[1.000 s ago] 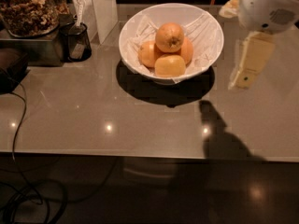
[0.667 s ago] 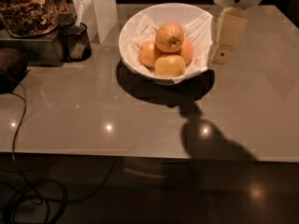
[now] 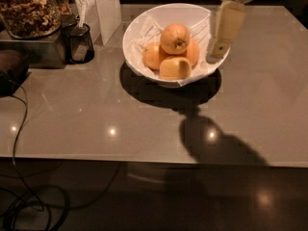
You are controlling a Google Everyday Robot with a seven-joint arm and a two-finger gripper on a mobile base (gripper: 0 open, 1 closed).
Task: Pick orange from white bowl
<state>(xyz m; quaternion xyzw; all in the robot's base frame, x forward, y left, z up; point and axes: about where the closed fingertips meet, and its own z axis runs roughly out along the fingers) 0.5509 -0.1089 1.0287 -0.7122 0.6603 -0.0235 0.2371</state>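
The white bowl (image 3: 136,35) is wide, glossy and lined with crumpled white paper. It stands at the back middle of the grey table. An orange (image 3: 174,38) with a dark stem dimple lies on top of the pile in it. Two more oranges lie beside it, one on the left (image 3: 151,57) and one on the right (image 3: 193,53). A paler yellowish fruit (image 3: 174,68) lies in front. My gripper (image 3: 216,54) hangs down from the top right over the bowl's right rim, just right of the oranges and apart from them.
A small dark mesh cup (image 3: 79,43) stands left of the bowl. A jar of nuts (image 3: 29,8) on a metal base and a white box (image 3: 107,8) stand behind the cup. Dark cables (image 3: 19,129) hang over the table's left and front edge.
My gripper has moved left, from beside the bowl's right side to over its right rim. The fruit has not moved.
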